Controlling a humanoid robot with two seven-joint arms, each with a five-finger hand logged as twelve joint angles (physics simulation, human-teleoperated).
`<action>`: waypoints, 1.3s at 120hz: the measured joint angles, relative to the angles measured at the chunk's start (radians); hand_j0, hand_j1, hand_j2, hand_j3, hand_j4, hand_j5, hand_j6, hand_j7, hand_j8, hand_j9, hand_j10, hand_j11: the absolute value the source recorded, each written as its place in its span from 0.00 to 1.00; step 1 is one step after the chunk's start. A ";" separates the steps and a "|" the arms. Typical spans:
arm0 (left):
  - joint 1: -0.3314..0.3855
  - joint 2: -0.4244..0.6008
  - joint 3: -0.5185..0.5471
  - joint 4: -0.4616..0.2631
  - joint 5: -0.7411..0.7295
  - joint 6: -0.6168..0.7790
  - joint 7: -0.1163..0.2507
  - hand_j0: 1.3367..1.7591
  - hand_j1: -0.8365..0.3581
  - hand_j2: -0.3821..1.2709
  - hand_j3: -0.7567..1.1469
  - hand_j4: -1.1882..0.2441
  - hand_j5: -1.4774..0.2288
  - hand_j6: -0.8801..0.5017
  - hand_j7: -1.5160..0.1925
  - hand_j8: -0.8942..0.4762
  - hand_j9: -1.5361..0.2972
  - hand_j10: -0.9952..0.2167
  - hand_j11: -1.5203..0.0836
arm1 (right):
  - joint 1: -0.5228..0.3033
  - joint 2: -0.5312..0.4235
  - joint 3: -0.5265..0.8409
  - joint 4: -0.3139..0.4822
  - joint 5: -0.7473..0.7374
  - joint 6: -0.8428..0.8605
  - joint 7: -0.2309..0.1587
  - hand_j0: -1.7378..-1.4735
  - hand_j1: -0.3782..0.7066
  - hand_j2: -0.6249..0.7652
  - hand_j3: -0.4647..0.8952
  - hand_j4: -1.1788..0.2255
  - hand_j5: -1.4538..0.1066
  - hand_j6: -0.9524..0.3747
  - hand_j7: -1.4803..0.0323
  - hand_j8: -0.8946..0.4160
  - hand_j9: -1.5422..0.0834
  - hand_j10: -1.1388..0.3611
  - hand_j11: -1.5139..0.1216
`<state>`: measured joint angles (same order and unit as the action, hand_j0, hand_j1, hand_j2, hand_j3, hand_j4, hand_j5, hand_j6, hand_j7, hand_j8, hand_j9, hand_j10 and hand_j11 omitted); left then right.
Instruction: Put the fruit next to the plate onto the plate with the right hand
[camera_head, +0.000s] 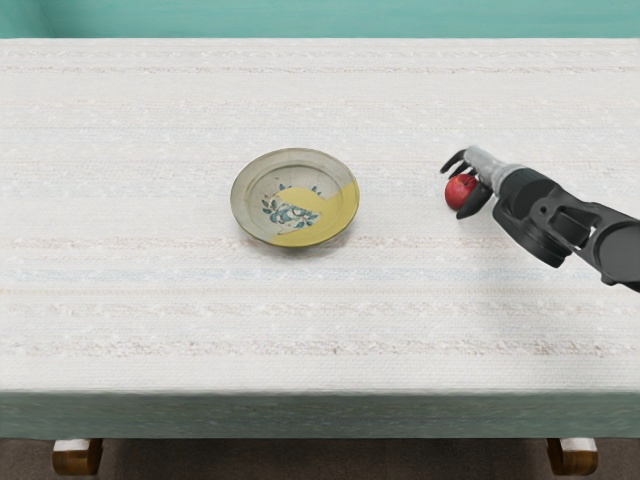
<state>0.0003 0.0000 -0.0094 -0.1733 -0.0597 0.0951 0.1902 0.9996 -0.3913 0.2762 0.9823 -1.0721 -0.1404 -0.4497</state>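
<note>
Bench (150, 330): broad, covered in pale woven cloth, running the full width of the view. Right arm (570, 225): dark, enters from the right edge and reaches left. Plate (262, 178): shallow, glassy rim, yellow and blue leaf pattern, sits left of centre with nothing on it. Right hand (485, 185): fingers (453, 162) curled over the far and near sides of the fruit, cupping it from the right. Red fruit (459, 189): small, round, well to the right of the plate; cannot tell whether it rests on the cloth or is just clear of it. Left arm not seen. Risks, as judged: the fruit is round and smooth-looking, so a shallow fingertip hold could let it squirt out leftward or roll across the cloth. The carry to the plate is long, which gives a weak hold time to fail. The rim is low, so a release from height could let the fruit bounce or roll off the far side.
</note>
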 joint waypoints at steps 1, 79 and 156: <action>0.001 0.000 0.000 0.000 0.000 0.000 0.000 0.76 0.99 0.23 0.40 0.83 0.86 0.63 0.88 0.65 0.83 0.82 0.94 | 0.000 0.000 0.000 0.000 0.001 0.000 0.000 0.30 0.49 0.39 0.34 0.53 0.59 0.40 0.62 0.40 0.61 0.48 0.59; 0.010 0.000 0.000 0.000 0.000 0.000 0.000 0.76 0.99 0.23 0.40 0.83 0.86 0.63 0.88 0.65 0.83 0.82 0.94 | 0.025 -0.011 0.007 0.006 0.049 0.054 -0.008 0.31 0.56 0.53 0.34 0.43 0.46 0.36 0.49 0.40 0.49 0.40 0.47; 0.003 0.000 0.000 0.000 0.000 0.000 0.000 0.76 0.99 0.23 0.40 0.83 0.86 0.63 0.88 0.65 0.83 0.82 0.94 | 0.137 0.017 0.010 0.154 0.063 0.054 -0.151 0.31 0.55 0.58 0.34 0.44 0.45 0.34 0.49 0.39 0.48 0.39 0.46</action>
<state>0.0031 0.0000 -0.0098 -0.1733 -0.0596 0.0951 0.1902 1.1370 -0.3739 0.2864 1.1358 -1.0088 -0.0868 -0.6007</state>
